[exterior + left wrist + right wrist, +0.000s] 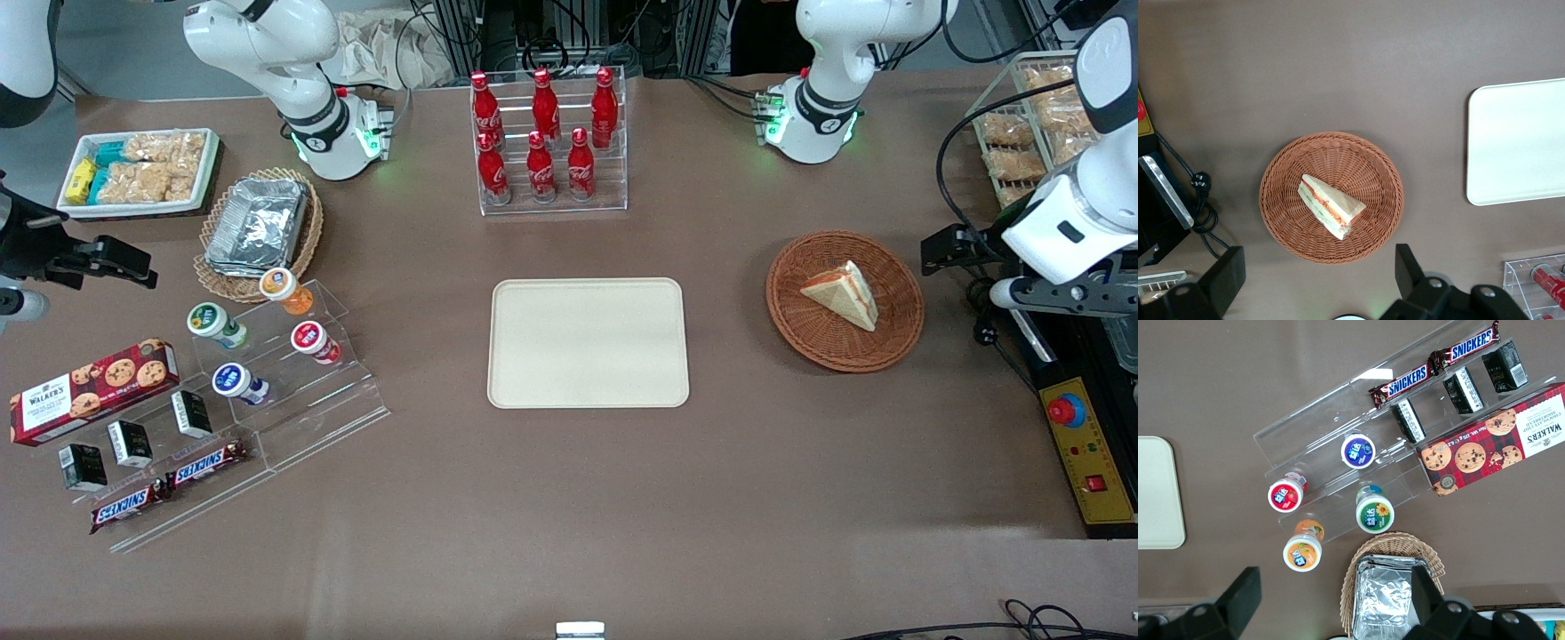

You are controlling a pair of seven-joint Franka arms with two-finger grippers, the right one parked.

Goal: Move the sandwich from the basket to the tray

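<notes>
1. My gripper (1318, 280) hangs high above the tabletop (569, 498), off the basket's rim near the working arm's edge, fingers (1408, 267) spread wide and holding nothing.
2. The sandwich (843, 294) lies in the middle of the basket (893, 347), untouched.
3. I should descend straight over the wedge and close across its flat bread faces, gently, to avoid squashing the filling.
4. The tray (588, 342) waits at the tabletop's centre.

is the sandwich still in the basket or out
In: the sandwich lies inside the basket; the open gripper hovers above, tray bare.
</notes>
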